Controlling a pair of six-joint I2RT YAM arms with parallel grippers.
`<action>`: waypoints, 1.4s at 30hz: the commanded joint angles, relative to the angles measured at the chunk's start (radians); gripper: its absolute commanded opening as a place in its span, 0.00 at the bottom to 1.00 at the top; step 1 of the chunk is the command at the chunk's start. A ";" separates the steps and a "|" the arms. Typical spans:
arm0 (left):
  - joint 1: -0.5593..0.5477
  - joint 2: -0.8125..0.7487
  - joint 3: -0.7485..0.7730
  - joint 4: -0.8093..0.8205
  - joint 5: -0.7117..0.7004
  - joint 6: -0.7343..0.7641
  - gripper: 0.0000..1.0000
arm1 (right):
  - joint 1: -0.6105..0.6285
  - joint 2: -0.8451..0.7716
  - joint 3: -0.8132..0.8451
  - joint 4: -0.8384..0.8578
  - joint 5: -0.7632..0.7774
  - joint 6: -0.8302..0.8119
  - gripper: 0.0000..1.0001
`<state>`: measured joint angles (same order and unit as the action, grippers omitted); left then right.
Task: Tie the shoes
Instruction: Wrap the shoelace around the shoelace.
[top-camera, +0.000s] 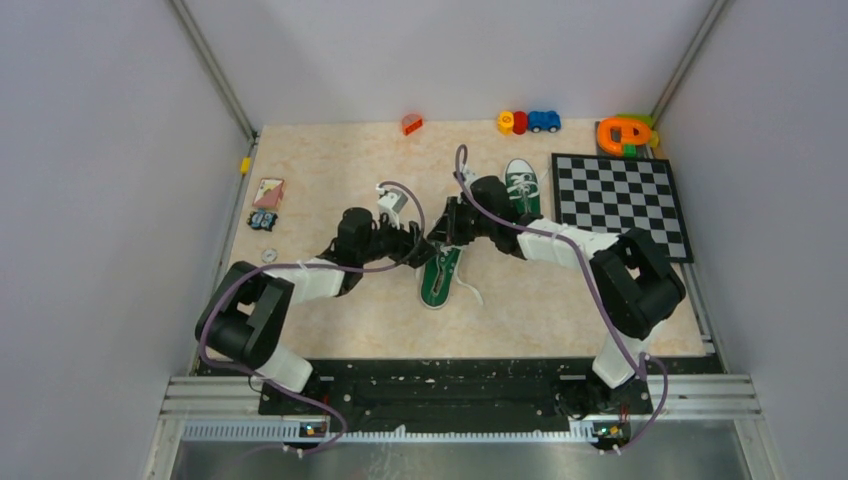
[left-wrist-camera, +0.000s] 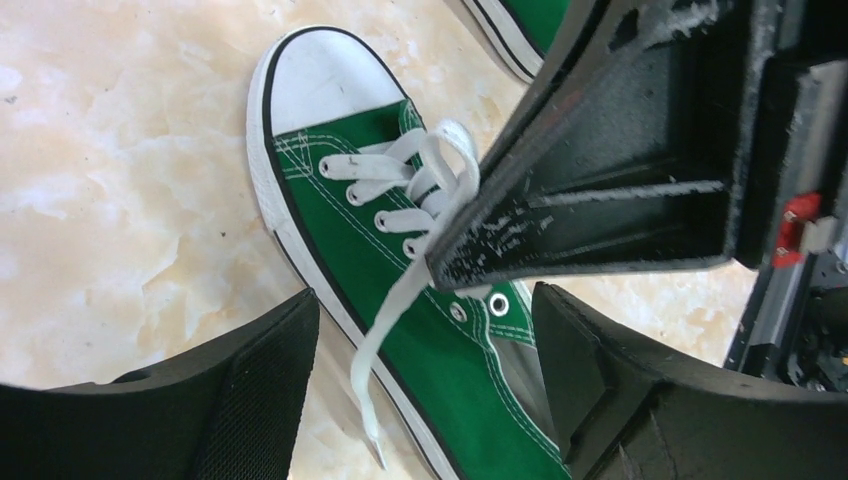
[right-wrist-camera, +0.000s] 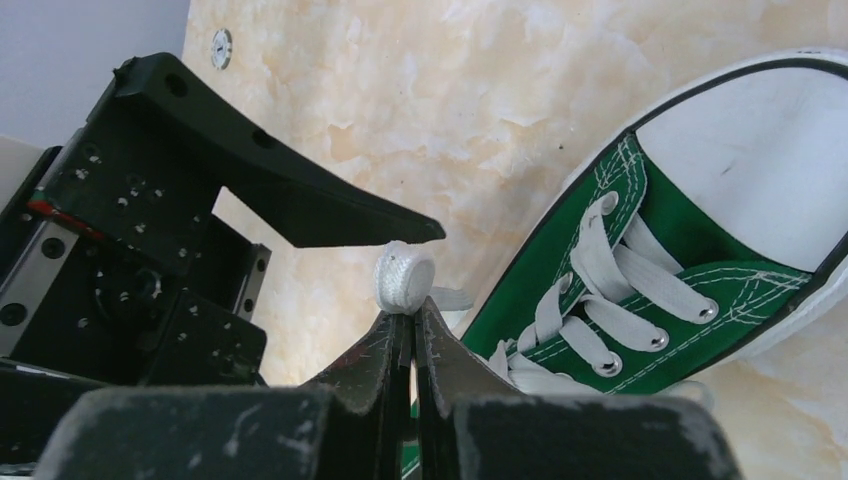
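Two claws are meeting over one shoe. The right claw (right-wrist-camera: 412, 318) is squeezing shut on a small fold of white lace (right-wrist-camera: 404, 277), which is poking out just above its tips. The left claw (left-wrist-camera: 425, 312) is standing wide and holding nothing, with one finger (right-wrist-camera: 300, 195) hovering just beside that fold.

Beneath them the near shoe (top-camera: 440, 277) is lying on the surface (top-camera: 330, 180), mid-way across it. Its lace is running through the eyelets but is not showing any knot. A loose lace end (left-wrist-camera: 372, 390) is trailing down across the shoe's side toward the surface. The far shoe (top-camera: 522, 187) is sitting well apart, just beside a checkerboard (top-camera: 620, 205).

Several things are looking risky. The pinch is catching only the very tip of the fold, so a sideways tug is likely to slip it free and collapse the loop. Nothing is pinning the shoe down, so pulling the lace taut is likely to drag or tip the light shoe rather than tighten anything. With the two claws working this near each other, the open one closing in could be clamping on the other's finger instead of the lace, or knocking the fold out. The dangling end could also be snagging under a finger and getting pulled the wrong way.
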<state>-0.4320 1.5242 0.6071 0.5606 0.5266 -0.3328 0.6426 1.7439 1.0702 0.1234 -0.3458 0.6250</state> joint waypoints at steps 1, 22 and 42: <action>-0.013 0.046 0.056 0.098 -0.057 0.034 0.82 | -0.009 -0.002 0.063 -0.003 -0.017 0.040 0.00; -0.014 0.167 0.096 0.209 0.101 0.137 0.00 | -0.032 -0.039 0.055 -0.030 0.006 0.019 0.28; -0.015 0.134 0.094 0.131 0.107 0.189 0.00 | -0.038 -0.022 0.117 -0.081 0.091 0.045 0.15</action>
<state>-0.4522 1.6985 0.6735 0.7002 0.6315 -0.1761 0.6106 1.7435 1.1347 0.0544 -0.2813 0.6662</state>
